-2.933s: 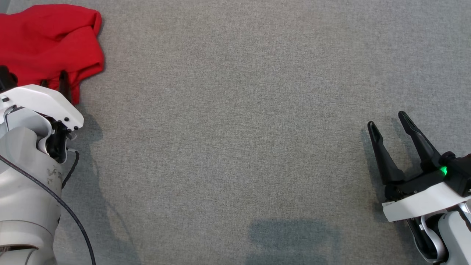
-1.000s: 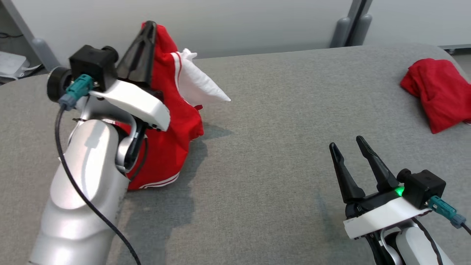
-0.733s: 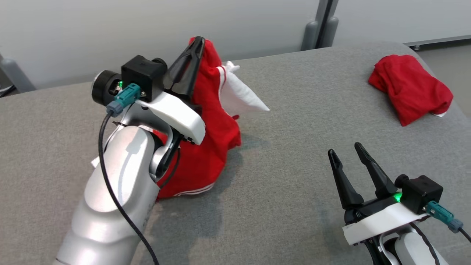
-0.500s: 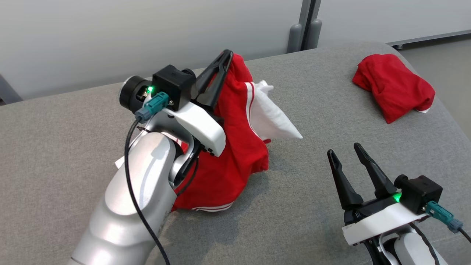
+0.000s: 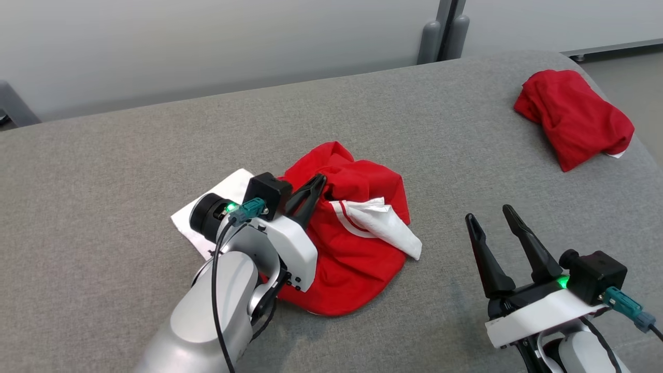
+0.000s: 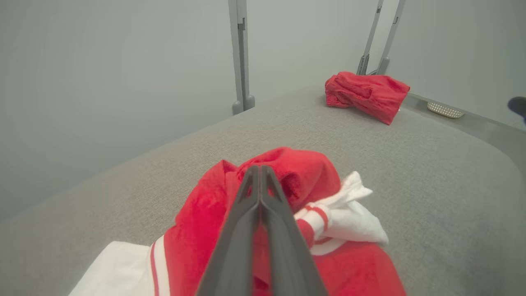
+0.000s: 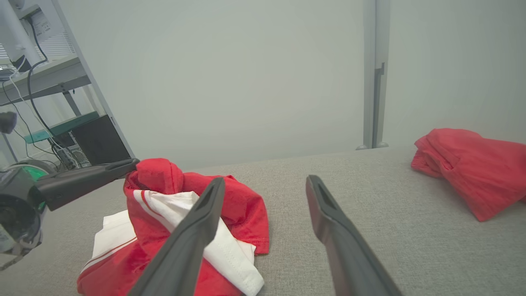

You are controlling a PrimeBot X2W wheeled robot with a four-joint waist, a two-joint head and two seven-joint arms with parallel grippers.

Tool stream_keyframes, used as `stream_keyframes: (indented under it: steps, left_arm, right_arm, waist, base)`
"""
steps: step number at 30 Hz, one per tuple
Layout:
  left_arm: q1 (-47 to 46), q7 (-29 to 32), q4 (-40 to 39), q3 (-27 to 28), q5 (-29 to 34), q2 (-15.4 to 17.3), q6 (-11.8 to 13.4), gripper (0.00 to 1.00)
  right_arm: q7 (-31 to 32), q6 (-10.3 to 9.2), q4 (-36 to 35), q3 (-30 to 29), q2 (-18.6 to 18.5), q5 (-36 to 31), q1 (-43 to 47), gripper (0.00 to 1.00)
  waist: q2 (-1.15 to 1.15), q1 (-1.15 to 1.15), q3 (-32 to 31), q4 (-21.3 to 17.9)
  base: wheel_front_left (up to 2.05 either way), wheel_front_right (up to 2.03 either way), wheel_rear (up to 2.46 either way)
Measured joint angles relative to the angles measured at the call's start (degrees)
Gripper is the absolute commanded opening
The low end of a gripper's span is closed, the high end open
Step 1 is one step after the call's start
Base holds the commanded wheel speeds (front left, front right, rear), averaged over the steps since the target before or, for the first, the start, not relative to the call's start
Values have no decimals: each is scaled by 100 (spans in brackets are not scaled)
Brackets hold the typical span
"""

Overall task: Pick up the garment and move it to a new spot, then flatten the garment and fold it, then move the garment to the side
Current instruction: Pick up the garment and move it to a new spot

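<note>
I've got left tool (image 5: 320, 180) clenched on the garment's (image 5: 357, 264) top fold, heap resting on worktop (image 5: 414, 129); right tool (image 5: 488, 213) spread, empty. Garment lies at its 9 o'clock in head view, left arm nearer.

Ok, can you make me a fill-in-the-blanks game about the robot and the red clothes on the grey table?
1. The left gripper is ____ on the red-and-white garment.
2. The right gripper has its fingers ____, with nothing between them.
3. The other red garment lies bunched near the far ____ corner of the grey table.

Missing words: shut; open; right.
</note>
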Motion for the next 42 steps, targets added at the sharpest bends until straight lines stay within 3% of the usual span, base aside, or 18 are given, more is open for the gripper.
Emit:
stream_keyframes:
  steps: [6,9,10,11,18,28,42]
  left_arm:
    - [18,-479,361,2,-86,-3,71,0]
    - [109,-675,383,0,-246,-4,129,51]
    - [121,-732,374,-4,-338,-4,174,87]
    - [121,-838,301,-4,-479,-5,269,100]
    - [363,-1081,-202,269,-690,-8,822,100]
    - [1645,-1125,-1399,1029,-698,174,1457,100]
    - [3288,-1132,-2263,1395,-608,255,1584,100]
  right_arm:
    - [0,0,11,-1,0,0,0,100]
    - [0,0,14,7,-1,0,0,100]
    - [0,0,15,5,-2,0,0,100]
    - [1,0,13,7,-2,-2,0,100]
    - [1,0,-5,40,-4,-44,8,100]
    - [0,1,1,-58,7,-434,253,100]
    - [0,0,-36,-556,189,-773,703,100]
  waist:
    - [0,0,6,153]
    - [0,0,-25,219]
    - [0,0,-35,244]
    - [0,0,-58,301]
    - [0,0,-182,539]
    - [0,0,-491,936]
    - [0,0,-809,1315]
  base:
    - [0,0,0]
    - [0,0,0]
    - [0,0,0]
    - [0,0,0]
    - [0,0,0]
    - [0,0,0]
    - [0,0,0]
